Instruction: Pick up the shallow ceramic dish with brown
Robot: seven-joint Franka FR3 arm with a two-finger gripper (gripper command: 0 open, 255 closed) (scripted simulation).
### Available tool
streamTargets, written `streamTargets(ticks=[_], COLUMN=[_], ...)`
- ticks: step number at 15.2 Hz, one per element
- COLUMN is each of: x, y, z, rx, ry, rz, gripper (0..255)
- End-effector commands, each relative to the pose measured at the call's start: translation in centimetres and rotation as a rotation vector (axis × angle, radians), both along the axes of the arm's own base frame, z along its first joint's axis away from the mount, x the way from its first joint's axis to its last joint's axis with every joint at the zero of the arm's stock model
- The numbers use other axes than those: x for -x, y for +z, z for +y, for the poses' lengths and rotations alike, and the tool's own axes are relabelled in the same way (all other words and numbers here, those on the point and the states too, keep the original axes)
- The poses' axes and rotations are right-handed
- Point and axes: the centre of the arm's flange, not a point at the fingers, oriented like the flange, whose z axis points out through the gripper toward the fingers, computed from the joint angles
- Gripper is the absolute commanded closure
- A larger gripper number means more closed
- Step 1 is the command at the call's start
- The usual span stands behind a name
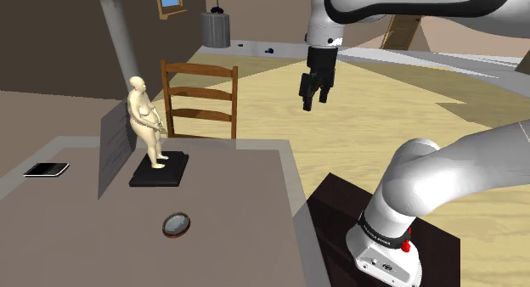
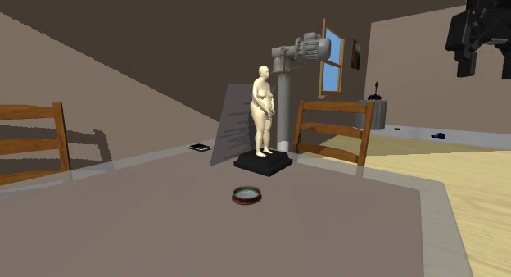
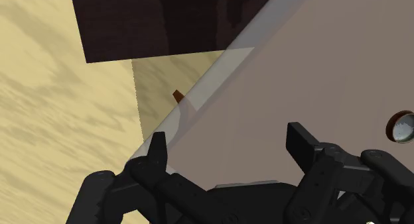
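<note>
Your all-black two-finger gripper (image 1: 313, 98) hangs high over the edge of the grey-brown tabletop (image 1: 238, 209), spread wide and empty, approach not begun I'd say, the shallow round brown-rimmed dish (image 1: 177, 224) sitting well apart on it.

We're looking down past the gripper (image 3: 228, 138), its two black fingers (image 3: 158, 150) standing well apart with nothing between them. Under them runs the pale edge of the grey-brown table (image 3: 318, 70), slanting across. Out past one finger sits the shallow dish (image 3: 401, 126) on the tabletop, brown rim, pale inside, partly cut off and well apart from the fingers. Beyond the table edge we see light wooden floor (image 3: 53, 90), a dark box (image 3: 166, 24), and a small brown tip (image 3: 178, 95) right by the edge.
</note>
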Motion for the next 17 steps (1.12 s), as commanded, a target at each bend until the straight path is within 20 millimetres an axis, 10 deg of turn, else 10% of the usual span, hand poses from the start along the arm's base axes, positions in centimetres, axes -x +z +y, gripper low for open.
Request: streamTargets(ticks=[1, 17], x=[0.0, -6.9], y=[0.0, -8.9], z=[0.0, 19.1], rx=[0.000, 0.046], ry=[0.000, -0.046], rz=[0.000, 0.095], gripper=[0, 0])
